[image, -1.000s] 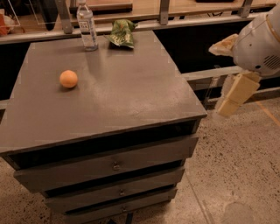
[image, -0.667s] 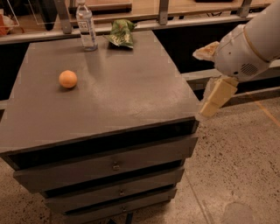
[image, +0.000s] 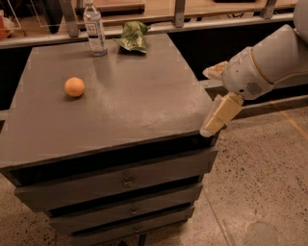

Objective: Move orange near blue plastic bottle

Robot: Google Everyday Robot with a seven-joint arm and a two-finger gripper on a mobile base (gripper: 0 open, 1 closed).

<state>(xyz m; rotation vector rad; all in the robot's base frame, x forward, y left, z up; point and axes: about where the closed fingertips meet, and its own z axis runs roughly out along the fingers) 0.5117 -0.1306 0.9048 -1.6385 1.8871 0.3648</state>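
The orange [image: 74, 87] is a small round fruit lying on the left part of the grey tabletop [image: 134, 101]. The blue plastic bottle [image: 95, 29] stands upright at the back of the top, behind the orange and a little to its right. My gripper [image: 209, 101] hangs at the right front corner of the tabletop, far to the right of the orange. Its two pale fingers [image: 222, 113] are spread apart and hold nothing.
A green wrinkly snack bag [image: 133, 36] lies at the back of the top, right of the bottle. The top belongs to a cabinet with several drawers [image: 125, 181]. A wooden ledge with metal posts [image: 179, 10] runs behind it. Speckled floor [image: 269, 182] lies to the right.
My arm and gripper have swung left and down from the right side toward the cabinet's right front corner. The orange, bottle and bag have not moved.
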